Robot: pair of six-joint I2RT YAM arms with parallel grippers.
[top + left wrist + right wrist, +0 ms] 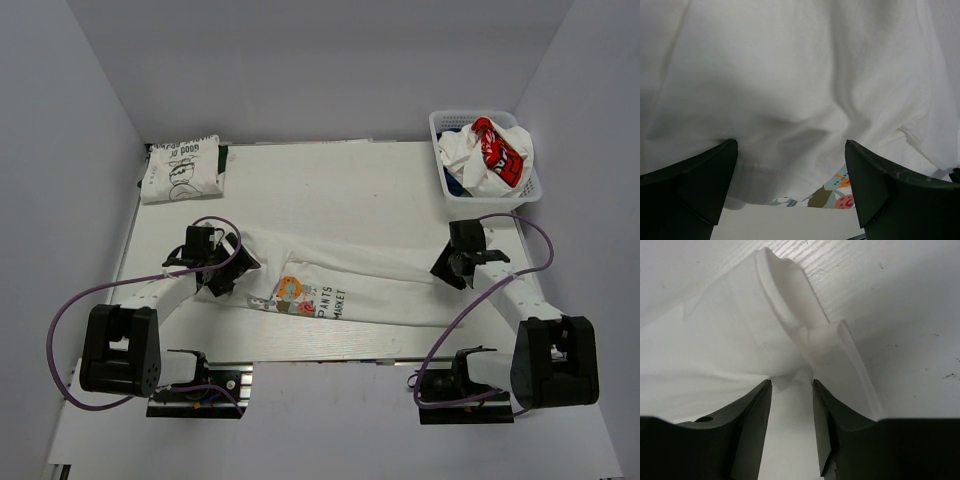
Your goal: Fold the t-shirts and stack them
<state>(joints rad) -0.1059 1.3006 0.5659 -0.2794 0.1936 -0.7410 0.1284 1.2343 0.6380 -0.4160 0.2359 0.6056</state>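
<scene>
A white t-shirt (380, 285) with a colourful cartoon print (290, 295) and black lettering lies as a long band across the table's front. My left gripper (228, 272) sits over its left end, jaws wide open above the cloth (790, 75), with the print (837, 192) peeking out below the hem. At the band's right end is my right gripper (455, 270). Its jaws (791, 381) stand parted, and the white cloth (740, 350) lies slack between them, bunched at the tips. A folded white t-shirt (180, 168) with a black line drawing rests at the back left.
A white lattice basket (441, 122) at the back right holds crumpled tees, one with a red patch (497, 150). Grey walls close in on both sides. Purple cables loop beside both arm bases. Bare white tabletop (900, 315) lies to the right of the shirt's end.
</scene>
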